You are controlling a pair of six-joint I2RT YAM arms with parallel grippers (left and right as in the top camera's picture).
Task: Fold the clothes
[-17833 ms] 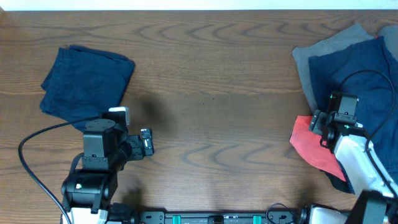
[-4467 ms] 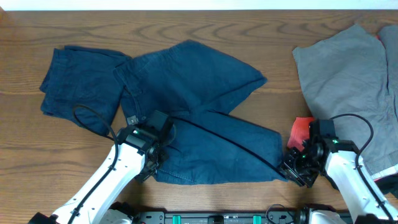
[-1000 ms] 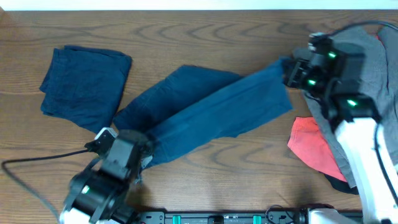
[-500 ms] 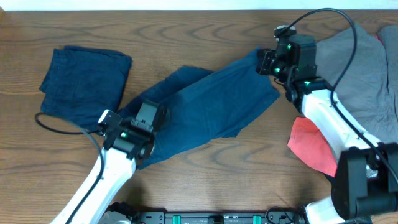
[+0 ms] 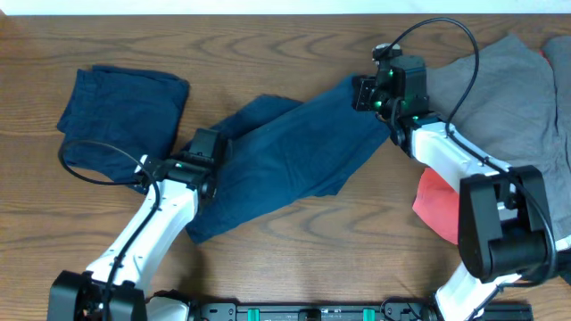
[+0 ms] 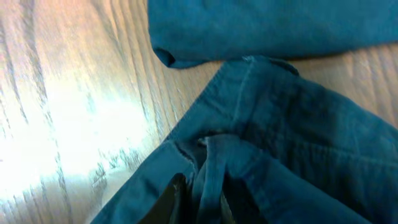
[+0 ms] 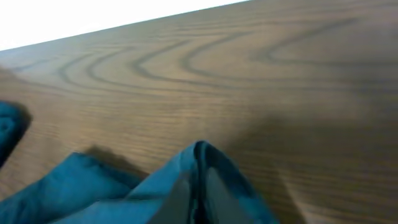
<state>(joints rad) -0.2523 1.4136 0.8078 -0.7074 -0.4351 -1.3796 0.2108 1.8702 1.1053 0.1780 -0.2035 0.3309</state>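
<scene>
left gripper (image 6: 198,200) and right gripper (image 7: 195,198) each pinch the blue trousers (image 5: 294,147), their tips mostly buried in cloth.

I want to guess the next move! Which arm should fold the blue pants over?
Probably right: the right gripper pinches the pants at the leg end; the left gripper holds the waist.

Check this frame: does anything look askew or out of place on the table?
Nothing looks damaged. The blue garment lies diagonally and bunched, pinched at its ends by the left gripper and right gripper, mid-fold. At the right, a grey cloth and red cloth sit in an unsorted heap; the folded blue piece looks tidy.
</scene>
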